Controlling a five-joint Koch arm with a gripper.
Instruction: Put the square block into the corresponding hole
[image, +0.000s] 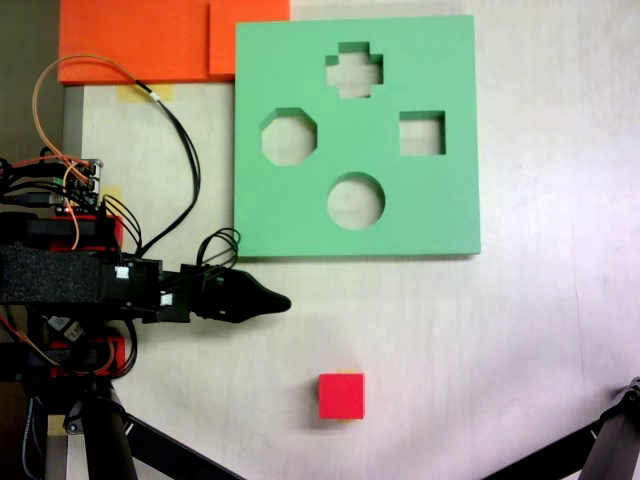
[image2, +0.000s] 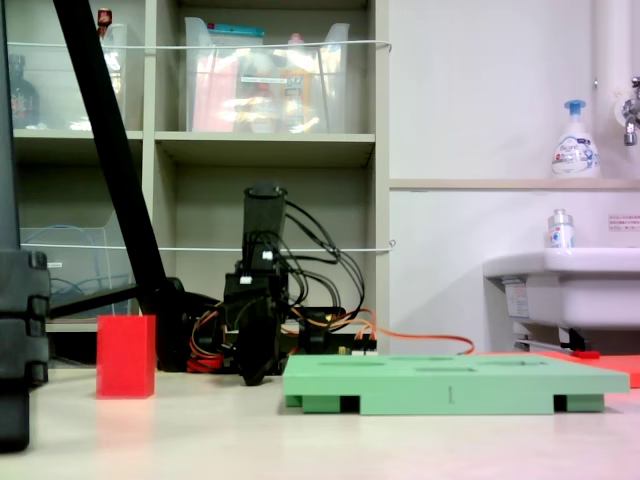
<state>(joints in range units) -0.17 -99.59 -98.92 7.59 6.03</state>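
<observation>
- My pincer (image: 280, 302) lies low over the worktop (image: 520, 340), just off the green foam board's (image: 440, 215) near edge, tip pointing right in the top-down fixed view; I cannot tell whether its jaws are apart or together.
- The square block (image: 341, 396) sits on the worktop, well apart from the board and holding nothing of mine; it shows left of the board in the low fixed view (image2: 126, 356).
- The square hole (image: 422, 134) lies at the board's right side, beside the cross, octagon and round cutouts.
</observation>
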